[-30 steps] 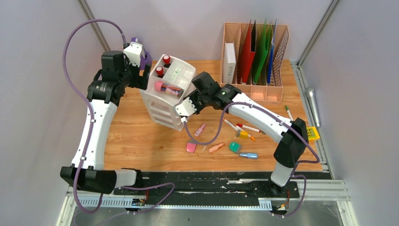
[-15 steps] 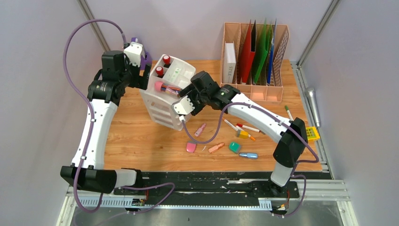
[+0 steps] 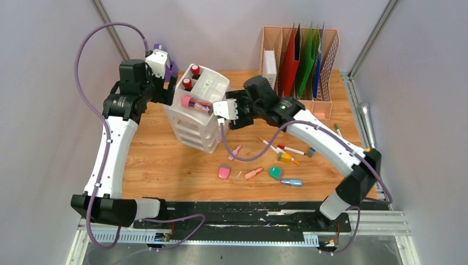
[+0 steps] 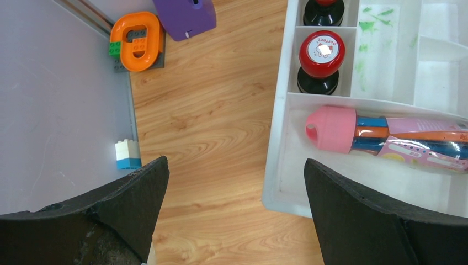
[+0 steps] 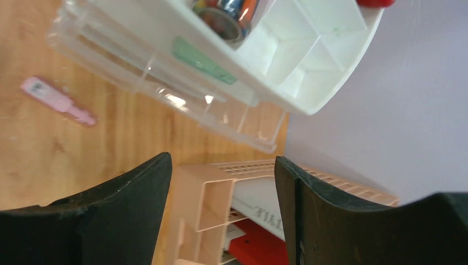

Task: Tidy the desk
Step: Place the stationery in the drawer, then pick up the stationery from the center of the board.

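Two wide, empty grippers flank the white plastic drawer organiser [image 3: 194, 131] — left gripper [image 4: 234, 163] at one side, right gripper [image 5: 222, 160] at the other — above the light-brown wood-grain tabletop [image 3: 157, 157].

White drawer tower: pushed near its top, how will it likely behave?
The white drawer tower is taller than its footprint, with stamps and a marker pack loaded in its top tray, so it may tip rather than slide. Its thin clear plastic drawers look light, probably flexing under a squeeze.

Cluttered light-brown wood-grain desk [image 3: 160, 160]
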`<state>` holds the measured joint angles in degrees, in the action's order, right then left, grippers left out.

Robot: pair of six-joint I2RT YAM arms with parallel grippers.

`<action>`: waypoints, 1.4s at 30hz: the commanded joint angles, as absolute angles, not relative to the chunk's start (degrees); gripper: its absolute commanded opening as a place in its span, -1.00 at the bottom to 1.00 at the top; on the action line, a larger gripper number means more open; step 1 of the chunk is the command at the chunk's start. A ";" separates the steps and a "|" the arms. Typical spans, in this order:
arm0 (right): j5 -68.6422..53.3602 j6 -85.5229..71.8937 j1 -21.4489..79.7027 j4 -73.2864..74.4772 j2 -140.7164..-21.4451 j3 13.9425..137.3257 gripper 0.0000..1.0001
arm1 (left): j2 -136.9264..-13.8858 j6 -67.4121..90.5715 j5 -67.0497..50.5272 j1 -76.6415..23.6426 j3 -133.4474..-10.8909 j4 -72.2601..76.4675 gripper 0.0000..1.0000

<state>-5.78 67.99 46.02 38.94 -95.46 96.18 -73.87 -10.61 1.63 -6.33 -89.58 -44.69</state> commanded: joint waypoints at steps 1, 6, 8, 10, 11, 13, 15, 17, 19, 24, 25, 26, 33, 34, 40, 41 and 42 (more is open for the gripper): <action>-16.15 56.36 44.36 45.99 -85.97 88.42 0.39 | -72.21 -11.29 2.38 -6.01 -91.78 -42.18 1.00; -23.92 52.51 44.17 49.55 -81.97 76.44 0.44 | -72.08 -11.23 3.36 -6.07 -92.73 -42.45 1.00; -25.67 51.48 44.21 49.85 -82.19 72.97 0.45 | -72.01 -11.37 3.47 -6.05 -92.69 -42.29 1.00; -26.68 50.89 44.21 49.92 -83.39 70.65 0.45 | -71.97 -11.44 3.39 -6.06 -92.46 -42.19 1.00; -27.16 50.66 44.21 49.92 -84.13 69.59 0.45 | -72.02 -11.45 3.32 -6.06 -92.33 -42.19 1.00; -28.07 50.63 44.20 49.79 -86.09 68.61 0.44 | -72.00 -11.45 3.06 -6.04 -92.04 -42.14 1.00; -28.21 50.76 44.21 49.45 -88.71 68.24 0.44 | -71.79 -11.52 2.72 -6.04 -91.64 -42.00 1.00; -27.92 51.02 44.21 49.08 -90.81 68.27 0.43 | -71.48 -11.62 2.53 -6.04 -91.26 -41.86 1.00; -28.10 51.30 44.21 48.79 -92.54 68.44 0.42 | -71.39 -11.69 2.43 -6.13 -91.09 -41.90 1.00; -27.81 51.31 44.29 47.48 -96.00 68.11 0.40 | -70.87 -11.96 2.24 -6.13 -90.81 -42.01 1.00; -27.73 51.21 44.30 47.08 -96.53 67.77 0.40 | -70.74 -11.91 2.21 -6.14 -90.80 -42.01 1.00; -27.77 51.07 44.30 46.68 -96.88 67.31 0.40 | -70.70 -11.94 2.16 -6.04 -90.75 -41.99 1.00; -26.12 49.96 45.63 42.38 -99.03 63.76 0.37 | -70.51 -12.13 1.98 -6.06 -90.79 -42.01 1.00; -25.85 49.78 45.78 41.82 -99.38 63.48 0.37 | -70.47 -12.08 1.94 -6.06 -90.79 -42.01 1.00; -22.30 48.75 47.61 37.53 -100.57 60.98 0.29 | -70.21 -12.28 1.82 -6.07 -90.69 -42.18 1.00; -21.22 48.65 48.12 36.62 -100.46 60.32 0.25 | -70.22 -12.36 1.88 -6.06 -90.63 -42.19 1.00; -20.37 48.57 48.49 36.11 -100.42 59.85 0.17 | -70.05 -12.42 1.96 -6.06 -90.62 -42.19 1.00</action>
<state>-23.40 49.54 46.70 41.04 -100.49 62.02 -72.07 -10.90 2.42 -6.33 -90.37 -43.88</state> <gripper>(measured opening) 0.636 0.998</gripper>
